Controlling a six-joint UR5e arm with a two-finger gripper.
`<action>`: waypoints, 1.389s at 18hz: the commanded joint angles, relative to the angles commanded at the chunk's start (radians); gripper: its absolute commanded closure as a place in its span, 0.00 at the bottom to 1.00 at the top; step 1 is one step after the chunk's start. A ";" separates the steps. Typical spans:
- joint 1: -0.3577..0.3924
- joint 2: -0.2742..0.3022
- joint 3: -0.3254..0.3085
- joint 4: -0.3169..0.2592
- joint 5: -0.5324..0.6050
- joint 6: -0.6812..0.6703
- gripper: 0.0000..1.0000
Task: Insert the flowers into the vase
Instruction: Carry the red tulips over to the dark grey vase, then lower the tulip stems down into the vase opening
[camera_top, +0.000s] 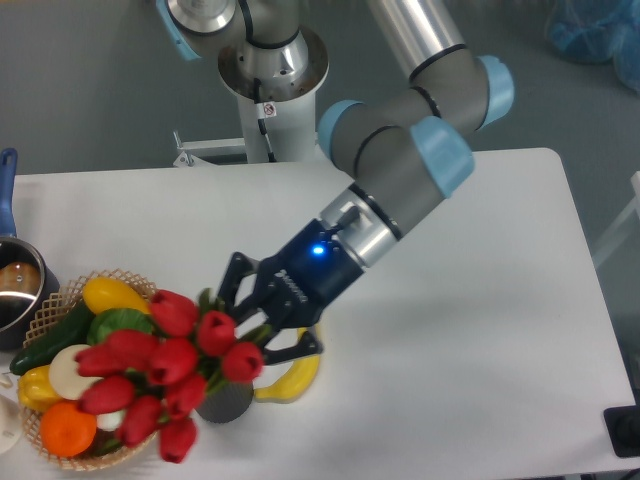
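Note:
The flowers (165, 375), a bunch of red tulips with green leaves, lean to the left with their heads over the wicker basket. Their stems are held up above the vase (226, 402), a short dark grey cylinder at the table's front, mostly hidden under the blooms. My gripper (248, 328) reaches down-left from the arm, just above and behind the vase. Its fingers stand spread apart on either side of the stems and leaves. The contact between the pads and the stems is hidden by the blooms.
A wicker basket (60, 300) with toy vegetables and fruit stands at the front left, below the flowers. A yellow banana (296, 376) lies right of the vase under the gripper. A blue-handled metal pot (14, 290) is at the left edge.

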 joint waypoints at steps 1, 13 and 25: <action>-0.005 -0.003 0.012 0.008 -0.017 0.003 0.67; 0.032 -0.035 -0.035 0.017 -0.349 0.063 0.67; 0.040 -0.074 -0.075 0.017 -0.422 0.227 0.67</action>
